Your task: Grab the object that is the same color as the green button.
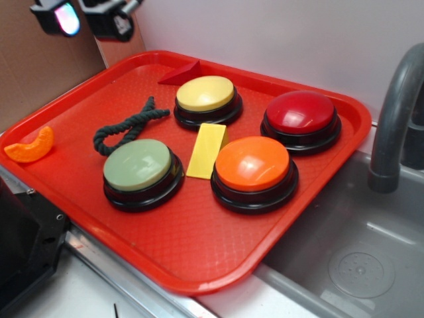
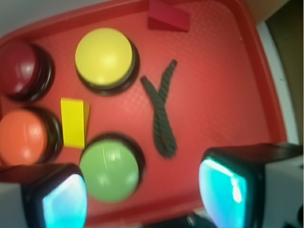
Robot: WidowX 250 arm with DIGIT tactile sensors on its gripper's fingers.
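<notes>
Closest to the wrist camera, two glowing teal finger pads (image 2: pixel 65 202) of the pincer (image 2: pixel 142 197) fill the bottom corners of the view, spread wide apart with nothing between them: the pincer is released. In the exterior view the pincer (image 1: pixel 86 18) hangs high at the upper left, above the far left corner of the red tray (image 1: pixel 199 258), well clear of everything on it. The wrist camera looks steeply down onto the tray, so the arm's end is raised and pointing downward.

On the tray, the dark green rope piece (image 1: pixel 127 127) lies flat near the left side, its loop end just beside the green button (image 1: pixel 139 169) and its two loose ends reaching toward the yellow button (image 1: pixel 206 98). From the wrist view, the rope (image 2: pixel 161 116) runs as a narrow loop between the yellow button (image 2: pixel 104 57) and the tray's right rim, with its closed end just above the gap between the pads and near the green button (image 2: pixel 110 168).

A yellow wedge block (image 1: pixel 206 151) stands between the green, yellow and orange buttons, the orange button (image 1: pixel 254 169) at its right. A dark red button (image 1: pixel 301 118) sits at the far right. A red wedge (image 1: pixel 182 74) lies by the tray's far rim. An orange crescent piece (image 1: pixel 30 147) rests on the tray's left edge. A grey sink (image 1: pixel 358 258) with a tap (image 1: pixel 397 112) sits to the right of the tray.
</notes>
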